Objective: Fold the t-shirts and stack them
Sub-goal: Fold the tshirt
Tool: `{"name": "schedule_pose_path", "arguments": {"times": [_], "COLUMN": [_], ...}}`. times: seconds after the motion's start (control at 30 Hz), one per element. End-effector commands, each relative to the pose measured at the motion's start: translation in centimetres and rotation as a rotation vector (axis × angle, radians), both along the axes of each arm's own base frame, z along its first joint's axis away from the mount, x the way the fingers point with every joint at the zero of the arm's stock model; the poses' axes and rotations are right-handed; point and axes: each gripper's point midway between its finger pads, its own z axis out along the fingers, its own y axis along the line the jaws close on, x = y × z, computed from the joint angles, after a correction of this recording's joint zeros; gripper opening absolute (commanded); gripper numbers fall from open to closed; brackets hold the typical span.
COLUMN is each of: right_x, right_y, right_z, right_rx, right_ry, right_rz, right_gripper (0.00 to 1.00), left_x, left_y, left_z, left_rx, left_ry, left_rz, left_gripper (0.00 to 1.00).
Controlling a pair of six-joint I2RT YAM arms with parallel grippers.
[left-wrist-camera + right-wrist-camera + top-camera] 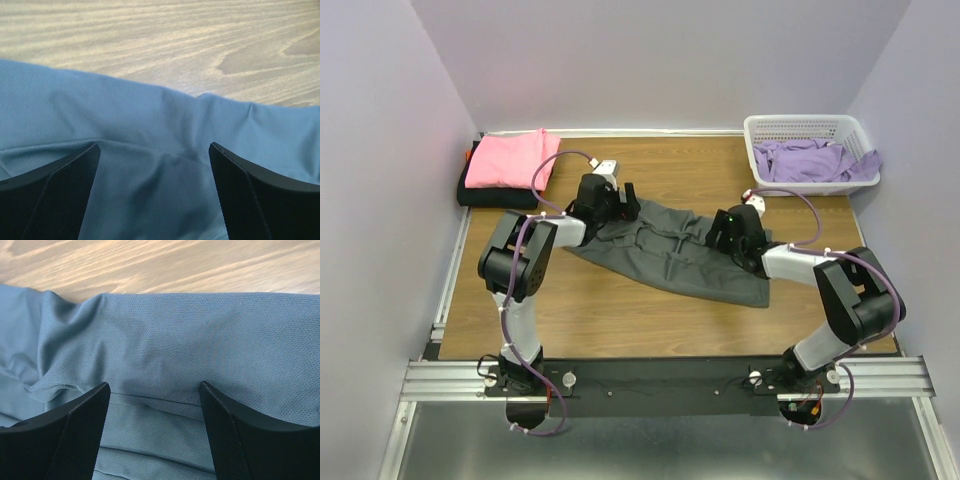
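Our left gripper (154, 149) and right gripper (154, 385) both stand with jaws apart, straddling the far edge of the charcoal grey t-shirt (670, 258), which lies rumpled at the middle of the worktop (620, 322). We judge the thin knit light, limp and apt to bunch, so we would pinch that edge at both points, well apart, and lift evenly to stop it sagging.

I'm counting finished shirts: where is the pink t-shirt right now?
Top view, far left: the pink t-shirt lies folded on the black t-shirt, across from the white basket at far right.
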Motion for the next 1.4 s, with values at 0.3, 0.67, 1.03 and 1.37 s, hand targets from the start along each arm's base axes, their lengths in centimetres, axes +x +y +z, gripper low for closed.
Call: {"name": "schedule_pose_path", "arguments": {"times": [0.3,0.67,1.03,1.37], "right_x": [-8.8,-9.1,-8.0,-9.4], "right_y": [-0.5,1.3,1.7,2.1], "right_z": [-3.8,1.5,3.1,0.7], "right_rx": [-0.079,0.005,-0.068,-0.054], "right_ry": [0.237,0.127,0.062,0.102], "right_rz": [-0.07,0.039,0.148,0.214], "right_gripper": [0.8,0.86,0.95,0.98], "left_x": [3.5,1.5,-5.2,-8.5], "left_y": [-0.2,1.8,1.7,2.0], "left_z": [2.1,8.0,5.4,3.0], "left_rx": [0.058,0.063,0.037,-0.004], "left_ry": [-0.047,-0.13,-0.084,-0.04], "left_rz": [-0.001,0.068,0.034,0.027], "left_gripper": [0.98,0.98,0.98,0.98]}}
